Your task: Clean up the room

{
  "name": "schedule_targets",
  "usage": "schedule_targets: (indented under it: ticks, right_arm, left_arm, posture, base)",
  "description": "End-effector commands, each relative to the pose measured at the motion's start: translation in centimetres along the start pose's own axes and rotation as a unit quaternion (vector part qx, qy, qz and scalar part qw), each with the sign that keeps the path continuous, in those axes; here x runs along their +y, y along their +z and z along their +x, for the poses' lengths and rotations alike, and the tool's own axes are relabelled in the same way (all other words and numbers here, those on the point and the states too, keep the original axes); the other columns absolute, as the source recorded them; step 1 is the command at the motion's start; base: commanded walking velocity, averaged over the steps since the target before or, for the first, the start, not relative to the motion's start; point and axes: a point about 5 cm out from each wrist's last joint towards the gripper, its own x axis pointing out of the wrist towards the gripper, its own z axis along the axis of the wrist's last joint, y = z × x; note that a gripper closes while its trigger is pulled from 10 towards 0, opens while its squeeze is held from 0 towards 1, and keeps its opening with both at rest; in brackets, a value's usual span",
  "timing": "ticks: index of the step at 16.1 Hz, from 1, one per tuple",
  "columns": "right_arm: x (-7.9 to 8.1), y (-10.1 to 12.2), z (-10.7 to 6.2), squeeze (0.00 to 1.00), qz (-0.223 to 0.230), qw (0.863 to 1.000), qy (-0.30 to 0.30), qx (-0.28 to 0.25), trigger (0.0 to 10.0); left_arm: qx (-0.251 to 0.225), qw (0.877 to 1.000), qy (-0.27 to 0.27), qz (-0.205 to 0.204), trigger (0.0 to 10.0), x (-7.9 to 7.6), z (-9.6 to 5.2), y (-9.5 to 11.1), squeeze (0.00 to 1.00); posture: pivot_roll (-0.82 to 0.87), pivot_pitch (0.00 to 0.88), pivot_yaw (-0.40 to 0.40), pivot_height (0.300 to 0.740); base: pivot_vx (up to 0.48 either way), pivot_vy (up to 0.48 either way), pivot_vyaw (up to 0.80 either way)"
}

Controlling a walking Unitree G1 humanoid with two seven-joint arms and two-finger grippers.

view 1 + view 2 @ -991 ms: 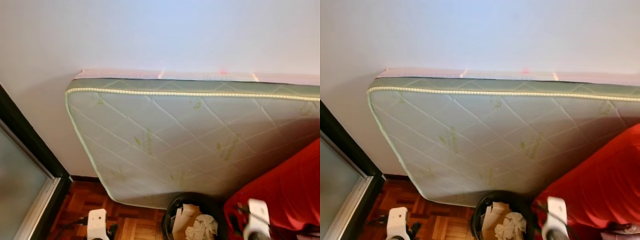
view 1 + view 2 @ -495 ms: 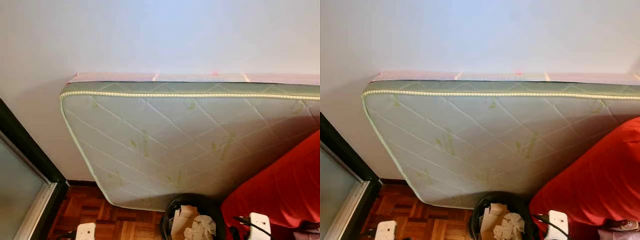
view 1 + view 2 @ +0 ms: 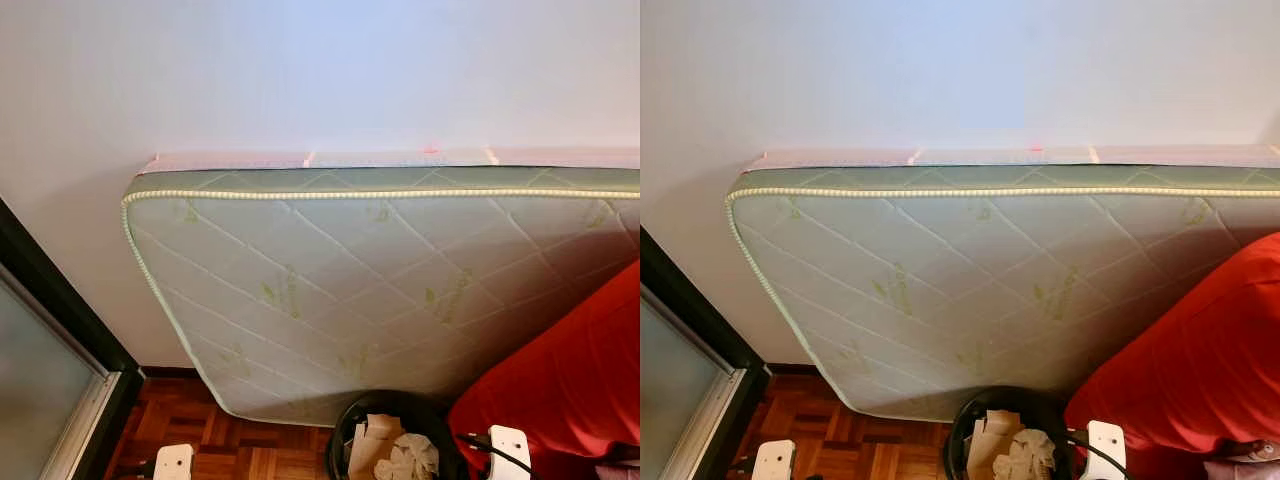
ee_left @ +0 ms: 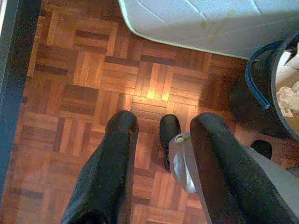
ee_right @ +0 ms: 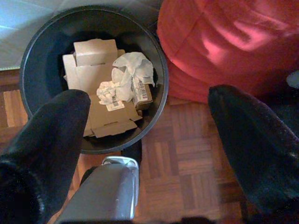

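A black trash bin stands on the parquet floor in front of the mattress, holding flattened cardboard and crumpled white paper. My right gripper hangs open above the floor just beside the bin, nothing between its fingers. Its white wrist shows at the bottom of the head view, right of the bin. My left gripper is open too, empty, over bare parquet left of the bin, with its wrist low in the head view.
A green quilted mattress leans on its side against the white wall. A big red cushion rests against it, close to the bin's right side. A dark-framed glass door runs along the left. Parquet floor lies between door and bin.
The head view has shifted a little, so the mattress sits lower in the picture. Both wrists have dropped toward the bottom edge. The bin's contents look the same.
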Motion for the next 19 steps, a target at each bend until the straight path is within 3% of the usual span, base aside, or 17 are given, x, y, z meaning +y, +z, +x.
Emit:
schedule_targets:
  ticks: [1,9,19]
  right_arm:
    - [0.13,-0.27,-0.02,0.0,-0.003,1.0,-0.001,0.006,10.0]
    - [0.35,0.11,0.07,0.0,-0.015,1.0,0.009,0.002,10.0]
    - [0.98,0.27,0.19,0.0,-0.015,1.0,0.016,0.002,10.0]
  left_arm:
    - [0.008,1.0,-0.003,0.005,10.0,-0.03,-0.06,-0.31,0.0]
    - [0.009,1.0,-0.007,0.005,10.0,-0.17,-0.08,-0.44,0.0]
    - [0.007,1.0,-0.002,0.007,10.0,0.34,-0.08,-0.18,0.0]
  posture:
    - [0.06,0.0,0.031,0.74]
    - [0.07,0.0,0.024,0.74]
    - [0.06,0.0,0.042,0.74]
  base:
    - [0.0,0.0,0.0]
    - [0.0,0.0,0.0]
    - [-0.261,0.0,0.0]
